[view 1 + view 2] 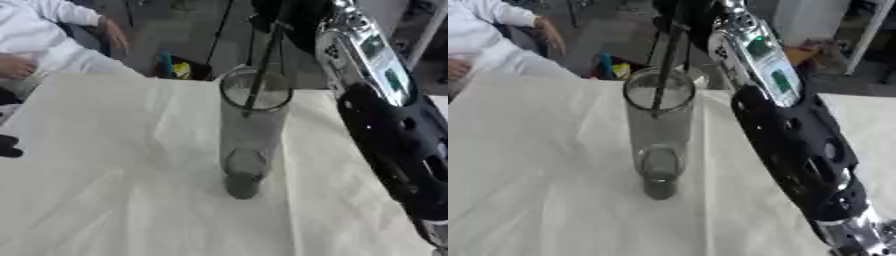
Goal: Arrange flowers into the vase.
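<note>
On the white-clothed worktop [105,200] in front of you stands a tall clear glass vase [252,135], upright, near the middle of the cloth. A dark flower stem [262,70] runs down through its mouth, leaning against the rim, with its lower end inside the upper part of the glass; the bloom itself is out of sight above the top edge. Your right arm [789,135] reaches in from the lower right and rises just beside the vase on its right, black shell below and silver section with green lights above. Your right hand [278,12] is at the very top, dark against a dark background, at the upper end of the stem; its fingers are closed round the stem. Your left hand [7,146] shows only as a dark shape at the left edge, well apart from the vase, and its state cannot be told.
</note>
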Available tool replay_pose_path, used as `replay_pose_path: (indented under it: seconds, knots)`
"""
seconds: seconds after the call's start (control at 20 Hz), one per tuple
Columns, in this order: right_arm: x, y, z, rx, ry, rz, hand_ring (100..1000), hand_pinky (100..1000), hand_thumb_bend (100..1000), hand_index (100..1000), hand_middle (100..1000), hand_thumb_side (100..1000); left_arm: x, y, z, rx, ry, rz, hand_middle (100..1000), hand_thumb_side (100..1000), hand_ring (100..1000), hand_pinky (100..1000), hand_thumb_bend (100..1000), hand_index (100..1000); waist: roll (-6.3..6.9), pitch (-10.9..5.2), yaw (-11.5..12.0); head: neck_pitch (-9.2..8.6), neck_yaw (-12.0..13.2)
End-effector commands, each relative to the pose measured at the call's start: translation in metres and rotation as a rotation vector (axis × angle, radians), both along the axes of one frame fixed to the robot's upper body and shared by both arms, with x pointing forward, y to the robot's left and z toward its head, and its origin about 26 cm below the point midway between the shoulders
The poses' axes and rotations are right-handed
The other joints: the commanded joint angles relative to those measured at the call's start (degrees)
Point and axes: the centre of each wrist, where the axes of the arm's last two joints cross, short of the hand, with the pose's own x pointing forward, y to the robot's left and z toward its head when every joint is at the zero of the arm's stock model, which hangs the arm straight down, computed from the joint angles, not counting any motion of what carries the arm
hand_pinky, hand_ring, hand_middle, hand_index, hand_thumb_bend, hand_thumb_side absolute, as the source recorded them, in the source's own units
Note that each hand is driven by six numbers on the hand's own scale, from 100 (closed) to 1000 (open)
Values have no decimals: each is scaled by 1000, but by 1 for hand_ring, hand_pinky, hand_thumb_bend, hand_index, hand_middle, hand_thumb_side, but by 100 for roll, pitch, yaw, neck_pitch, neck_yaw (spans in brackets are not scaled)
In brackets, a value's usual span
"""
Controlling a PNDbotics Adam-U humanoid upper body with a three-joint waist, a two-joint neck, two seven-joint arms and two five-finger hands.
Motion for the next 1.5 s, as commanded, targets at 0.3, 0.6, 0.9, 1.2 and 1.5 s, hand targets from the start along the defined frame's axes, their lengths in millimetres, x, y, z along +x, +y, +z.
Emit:
replay_pose_path:
  seconds: [0.3, 0.6, 0.9, 1.2, 1.5]
  knots:
    - [-2, -4, 5, -22, -65, -44, 280, 265, 447, 154, 100, 583, -1, -2, 9, 11, -32, -9, 720, 975, 577, 532, 100, 853, -86, 6, 5, -52, 39]
    - [-2, -7, 3, -34, -93, -75, 366, 320, 443, 179, 100, 648, -1, -2, 9, 12, -33, -9, 720, 974, 577, 532, 100, 852, -89, 4, 1, -55, 61]
    - [-1, -9, 1, -74, -134, -112, 399, 345, 439, 196, 100, 682, -1, -2, 9, 14, -31, -11, 719, 972, 577, 532, 100, 852, -89, 4, -8, -55, 72]
    - [0, -16, 1, -176, -183, -170, 434, 388, 435, 219, 100, 755, -1, -2, 9, 17, -29, -10, 720, 972, 577, 532, 100, 852, -100, 0, -32, -49, 92]
    - [1, -26, 2, -288, -189, -180, 481, 457, 436, 263, 100, 790, -1, -2, 9, 19, -28, -9, 720, 971, 577, 532, 100, 851, -103, -2, -57, -51, 108]
